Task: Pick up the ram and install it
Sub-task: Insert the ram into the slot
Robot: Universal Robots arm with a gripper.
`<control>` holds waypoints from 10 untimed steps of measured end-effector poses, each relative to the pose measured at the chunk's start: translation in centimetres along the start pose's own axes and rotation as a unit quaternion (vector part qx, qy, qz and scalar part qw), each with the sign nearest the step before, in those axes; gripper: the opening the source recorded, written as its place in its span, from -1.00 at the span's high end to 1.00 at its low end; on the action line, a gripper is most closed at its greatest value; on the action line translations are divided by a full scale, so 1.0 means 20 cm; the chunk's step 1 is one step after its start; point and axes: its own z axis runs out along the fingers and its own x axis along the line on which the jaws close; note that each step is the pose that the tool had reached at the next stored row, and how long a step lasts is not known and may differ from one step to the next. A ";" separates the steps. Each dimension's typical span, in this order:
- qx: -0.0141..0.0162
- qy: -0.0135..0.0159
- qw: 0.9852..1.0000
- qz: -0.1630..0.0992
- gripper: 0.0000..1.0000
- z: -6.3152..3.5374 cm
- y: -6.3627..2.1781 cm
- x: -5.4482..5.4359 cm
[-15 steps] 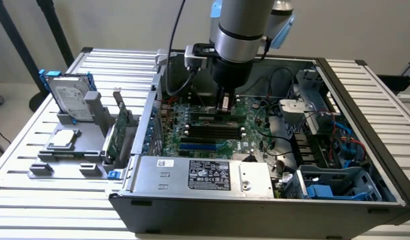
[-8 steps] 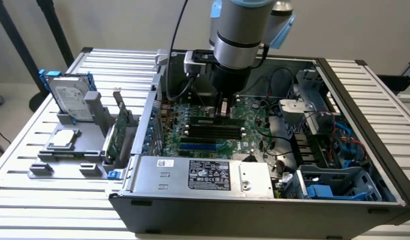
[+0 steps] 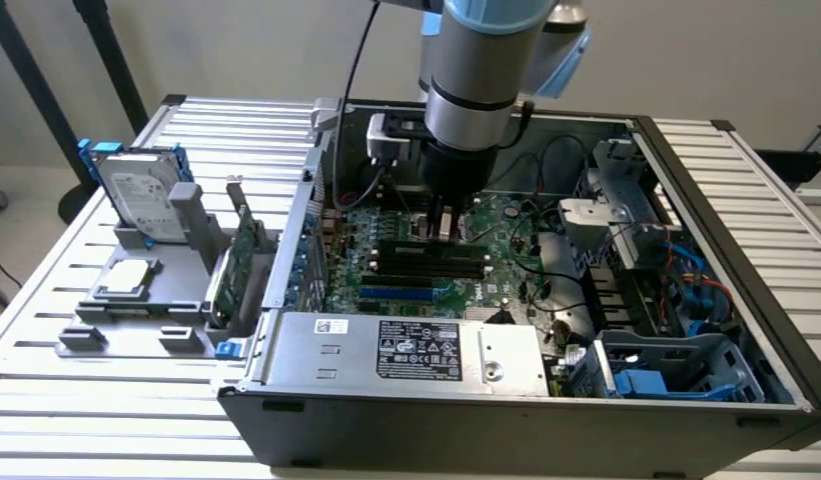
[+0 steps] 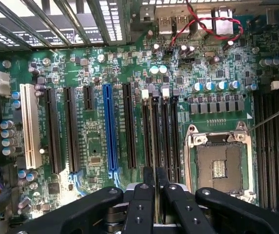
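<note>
My gripper (image 3: 444, 232) reaches down into the open computer case (image 3: 730, 250) over the motherboard (image 3: 504, 215). Its fingers are shut on the ram (image 3: 430, 250), a narrow green stick that stands on edge along the black memory slots (image 3: 430, 268). I cannot tell whether the stick is pressed home in its slot. In the wrist view the two black fingers (image 4: 144, 195) are nearly together, and the ram (image 4: 154, 141) shows edge-on as a thin strip running away from them between the memory slots (image 4: 171, 131).
A grey fixture (image 3: 143, 310) at the exterior view's left holds a hard drive (image 3: 137, 195), a processor chip (image 3: 127, 278) and a green expansion card (image 3: 243, 262). Inside the case are the power supply (image 3: 410, 350), cables (image 3: 557, 160), a drive cage (image 3: 670, 365) and the processor socket (image 4: 220, 165).
</note>
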 end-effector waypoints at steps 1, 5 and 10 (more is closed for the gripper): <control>0.000 0.000 1.000 0.000 0.72 0.004 0.000 0.00; 0.001 0.003 1.000 0.000 0.72 0.020 -0.001 0.00; 0.002 0.007 1.000 0.000 0.72 0.028 -0.002 0.00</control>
